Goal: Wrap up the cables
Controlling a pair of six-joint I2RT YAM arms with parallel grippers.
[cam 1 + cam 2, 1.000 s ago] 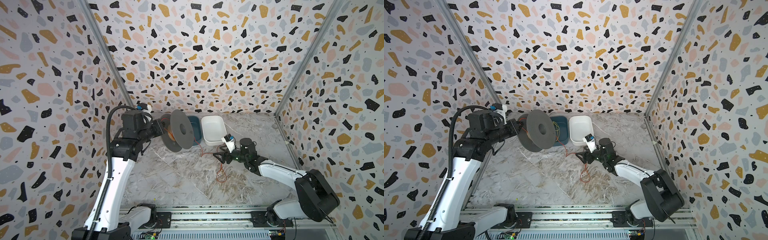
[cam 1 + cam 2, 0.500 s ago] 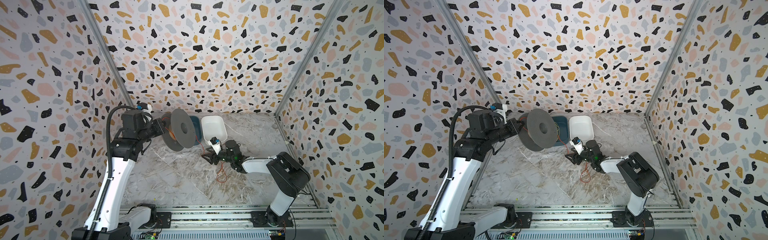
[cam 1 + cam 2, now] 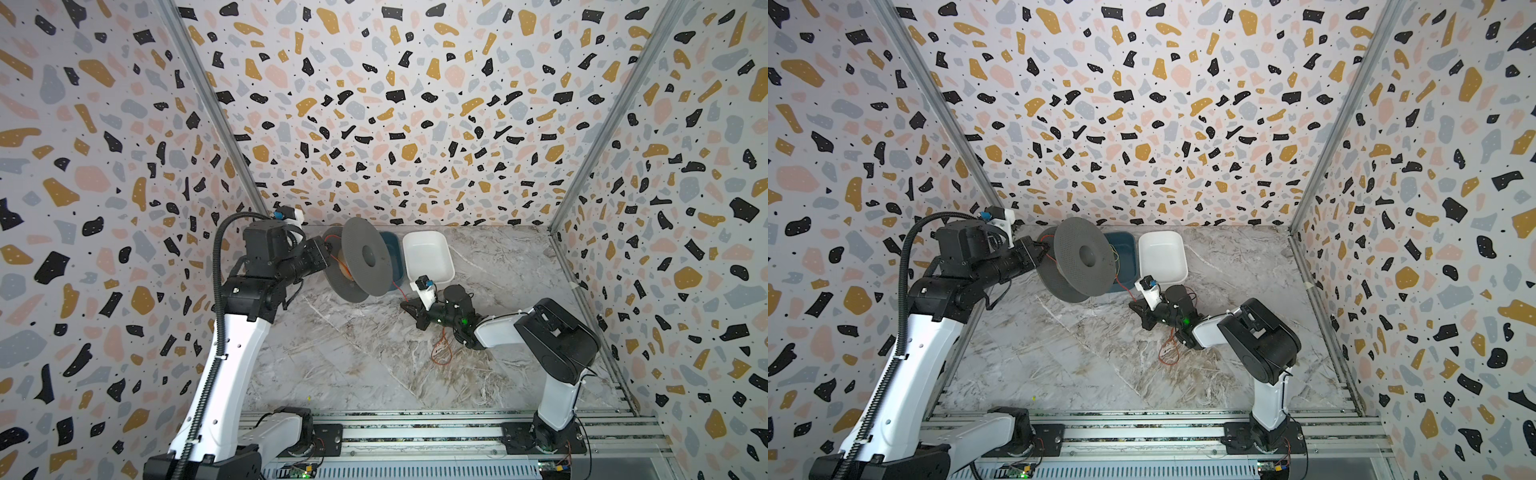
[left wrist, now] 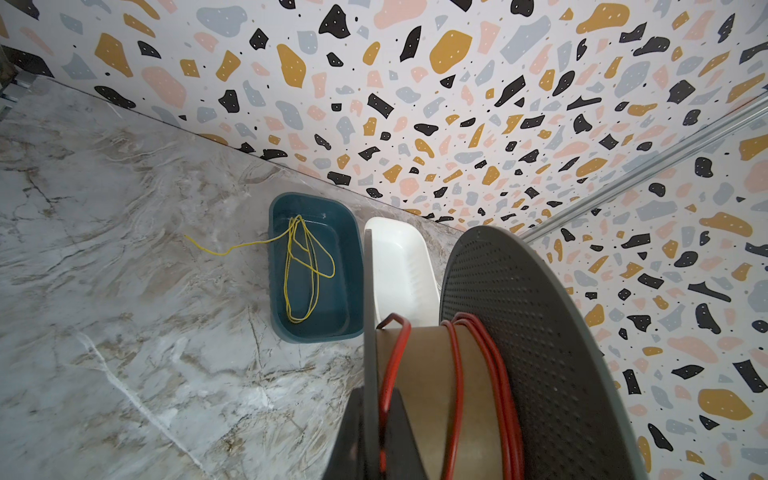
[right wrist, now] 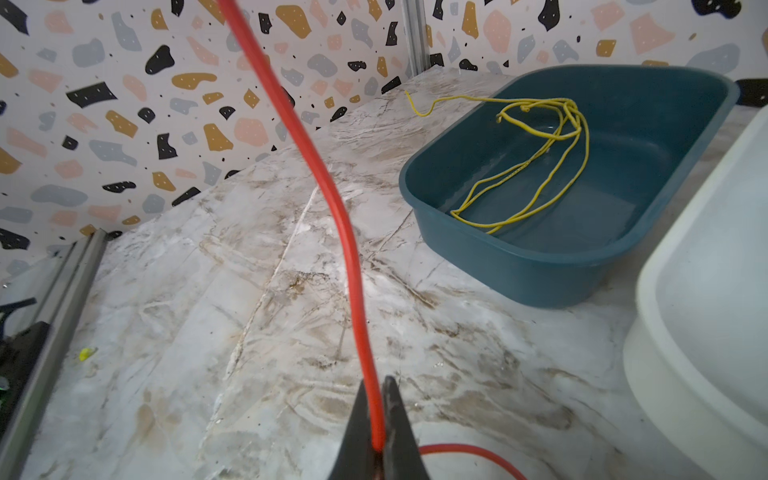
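Two grips at once. My left jaws are clamped on the edge of one flange of the grey spool point(image 3: 357, 237), holding it on edge above the worktop point(image 3: 353, 374), in front of the blue tub point(image 4: 336, 307). My right jaws are pinched tight on the red cable point(image 5: 356, 291), low over the worktop and just in front of the white tub point(image 3: 428, 253).

Several turns of the cable already sit around the spool's brown core point(image 4: 428, 374), bunched toward the far flange. From the spool it runs down to my right jaws. Behind them the rest lies in a loose loop on the worktop beside my right forearm.

A thin yellow wire point(image 4: 286, 291) lies coiled in the blue tub, one end trailing over the rim onto the worktop.
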